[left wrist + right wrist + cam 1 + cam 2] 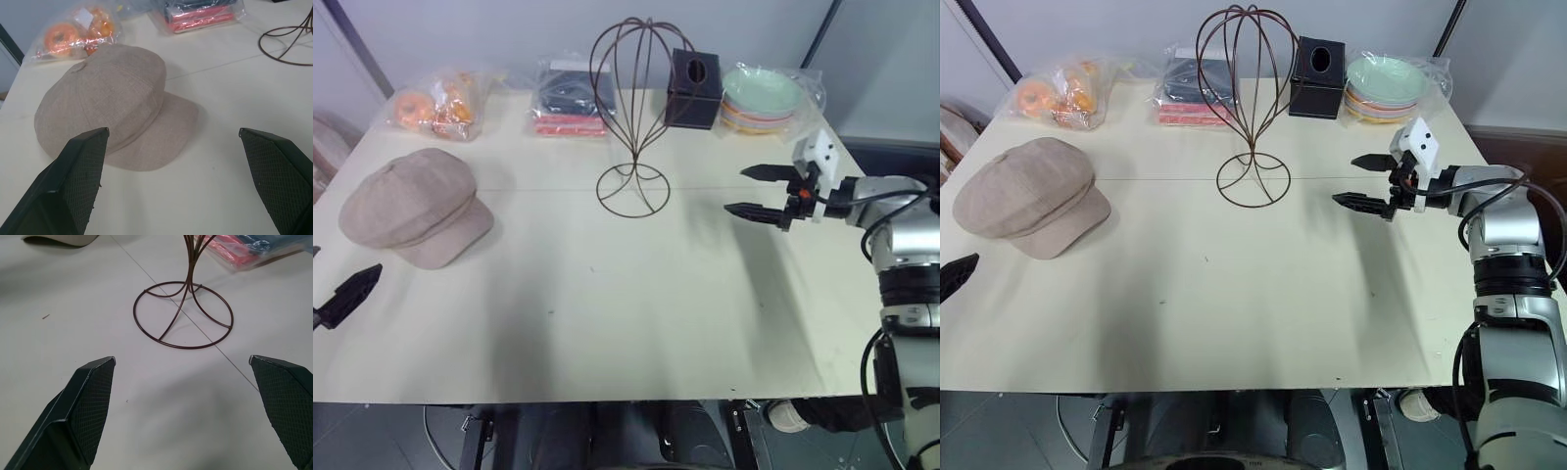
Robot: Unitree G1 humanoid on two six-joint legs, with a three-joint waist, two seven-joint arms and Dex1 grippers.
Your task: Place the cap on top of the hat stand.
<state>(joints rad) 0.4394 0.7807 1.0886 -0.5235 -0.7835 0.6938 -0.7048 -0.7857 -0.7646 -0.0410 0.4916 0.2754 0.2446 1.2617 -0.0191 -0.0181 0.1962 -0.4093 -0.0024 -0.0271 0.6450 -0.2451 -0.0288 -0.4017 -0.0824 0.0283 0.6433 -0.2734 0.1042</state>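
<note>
Table (607, 323) holds cap (411, 206) at left, untouched, stand (636, 108) mid-back; left gripper (176, 161) and right gripper (759, 191) both wide apart, so left should pinch the crown edge, not the brim.

Cap (414, 207): soft woven cloth, matt beige, faintly textured weave. Hat stand (636, 116): thin dark brown metal wire, smooth, slight sheen. Table (607, 313): smooth matt cream surface. Right gripper (762, 192) and left gripper (178, 183): black matt finger pads with fine cross-hatched texture. Clear glossy plastic bags (438, 102) at the table's far edge.
</note>
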